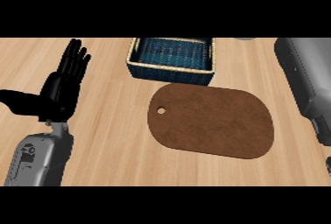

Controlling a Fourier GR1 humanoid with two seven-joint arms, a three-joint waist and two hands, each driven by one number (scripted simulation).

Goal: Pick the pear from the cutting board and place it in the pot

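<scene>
Left hand (61,89), black, at the view's left edge over the light wooden table (110,144): fingers straight and up, thumb out to the side, released, holding nothing, resting. The right hand is not visible; only a grey forearm (307,83) runs down the right edge, so whether that hand holds anything cannot be told. The brown rounded wooden cutting board (210,120) with a small hole near its left end lies mid-table, bare on top. No pear shows anywhere (possibly off view or hidden by the right arm). No pot shows either; the only container is a dark blue woven rectangular basket (171,59) with a pale rim, just behind the board. Risk, as I judge it: with the pot unseen, the pear could land in the basket instead, or the drop could miss out of view.
</scene>
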